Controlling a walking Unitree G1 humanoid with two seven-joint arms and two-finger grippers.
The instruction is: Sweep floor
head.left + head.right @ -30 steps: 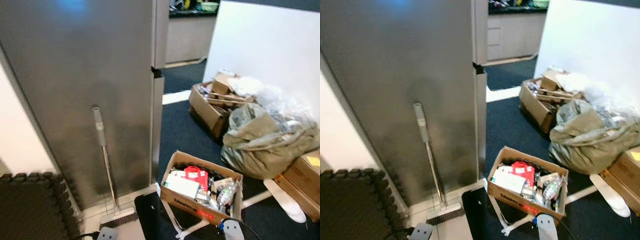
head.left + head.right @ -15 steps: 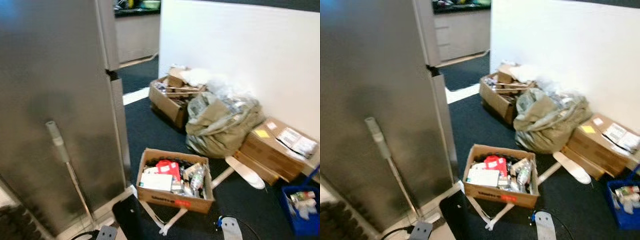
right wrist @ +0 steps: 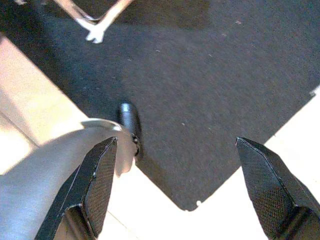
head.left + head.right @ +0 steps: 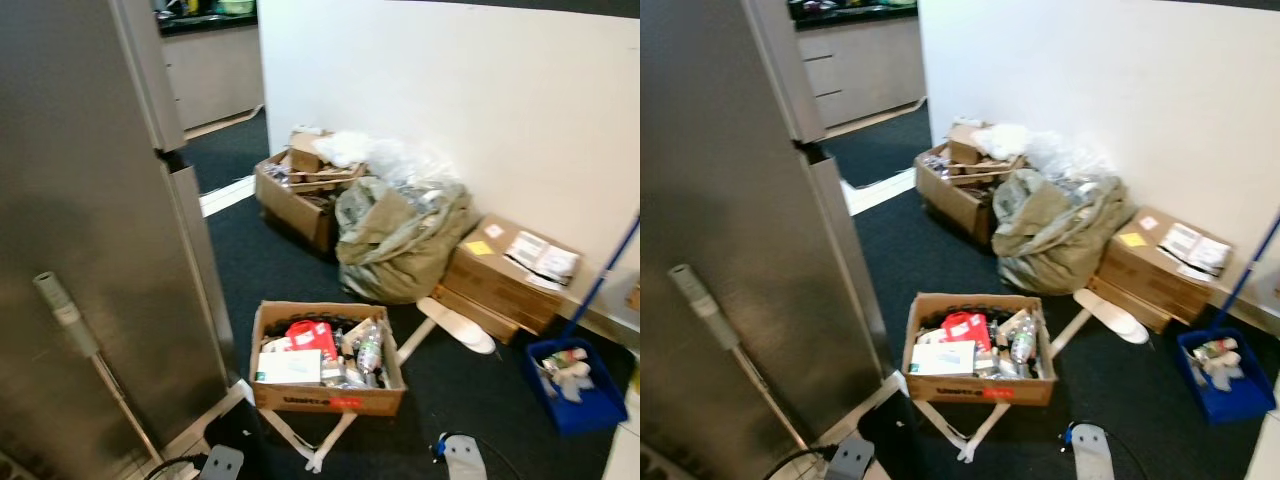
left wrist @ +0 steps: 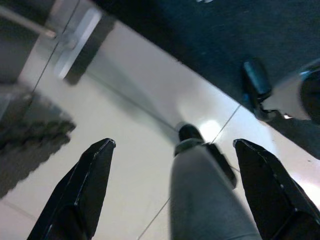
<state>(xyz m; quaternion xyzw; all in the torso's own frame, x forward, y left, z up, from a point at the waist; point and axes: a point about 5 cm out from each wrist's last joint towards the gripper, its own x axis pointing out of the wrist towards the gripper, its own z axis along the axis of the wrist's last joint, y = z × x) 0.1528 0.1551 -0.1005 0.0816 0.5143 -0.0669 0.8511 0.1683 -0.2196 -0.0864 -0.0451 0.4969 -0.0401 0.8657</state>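
Broom (image 4: 80,345) leans on the fridge (image 4: 80,200) to my left, untouched. Left gripper (image 5: 170,180) and right gripper (image 3: 175,180) both hang spread, holding nothing. I should turn left, grab the handle low, and avoid the cardboard box (image 4: 325,355).

Broom (image 4: 88,370) head being cut off by the lower edge, blue handle (image 4: 603,280) running out at the right edge, box (image 4: 325,358) contents blurring, perhaps bottles and packets

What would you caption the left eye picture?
Broom against fridge; open box, bag, blue dustpan on dark carpet.
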